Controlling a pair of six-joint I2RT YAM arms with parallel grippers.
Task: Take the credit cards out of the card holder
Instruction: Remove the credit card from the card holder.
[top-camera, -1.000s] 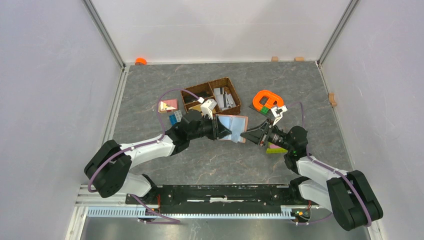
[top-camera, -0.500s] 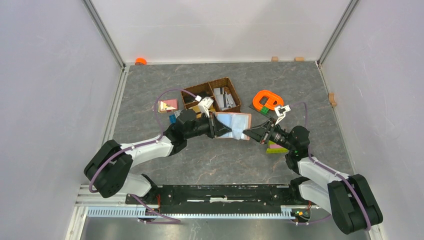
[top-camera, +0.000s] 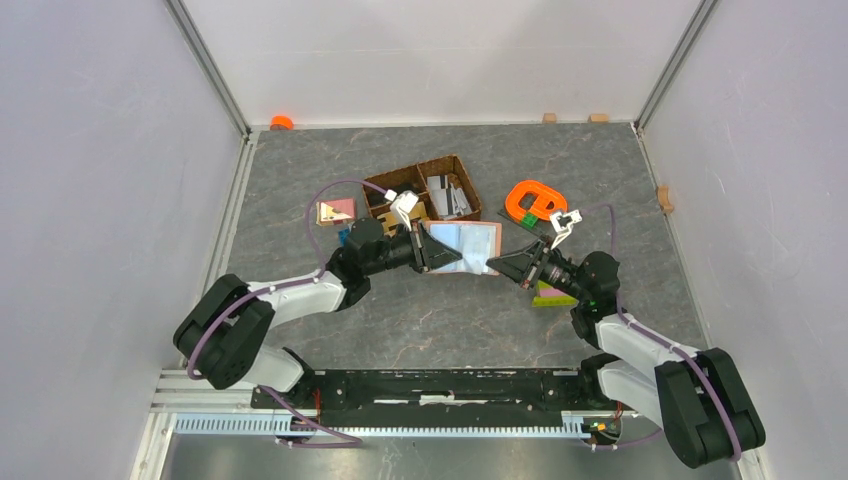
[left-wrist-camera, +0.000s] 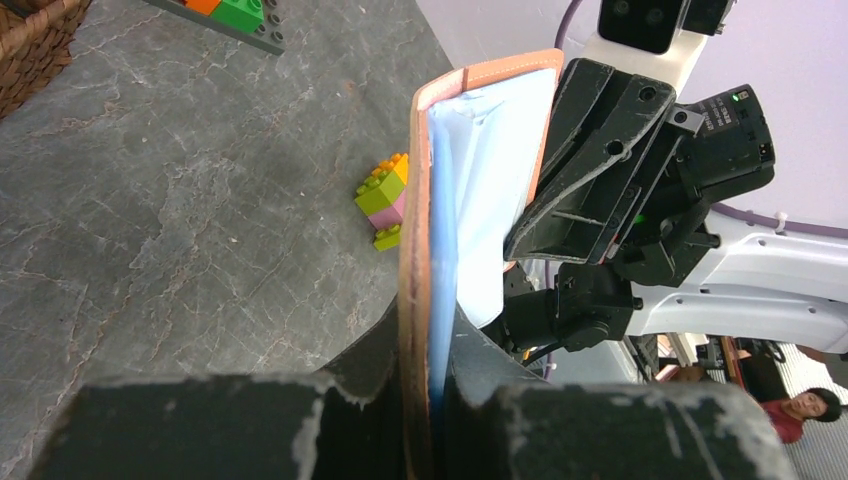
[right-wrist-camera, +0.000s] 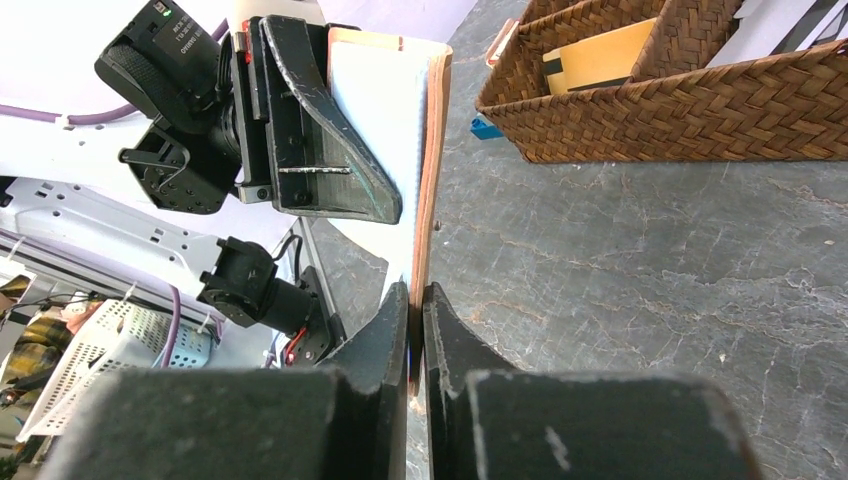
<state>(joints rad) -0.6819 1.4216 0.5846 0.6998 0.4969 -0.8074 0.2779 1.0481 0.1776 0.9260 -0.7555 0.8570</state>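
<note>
left pincer (top-camera: 427, 250) is clamped tight on the left edge of the small reddish-brown leather-like folding card holder (top-camera: 463, 248), you can see its two dark fingers squeezing the leather in the left wrist cam (left-wrist-camera: 425, 385)

the card holder is spread open, pale bluish shiny sleeves facing up in the overhead view with a thin brown rim around them. From both wrist cams it's edge-on (left-wrist-camera: 414, 250), (right-wrist-camera: 431, 170), tan leather on one side and light lining on the other

it sits between the two arms, just in front of the dark-brown woven divided basket (top-camera: 470, 215), over the grey marbled counter (top-camera: 400, 310)

right pincer (top-camera: 497, 264) is pinching the opposite edge, fingers pressed together on it (right-wrist-camera: 417, 335)

some thin grey-to-white cards (top-camera: 447, 196) lie in the basket's right-hand part
</note>
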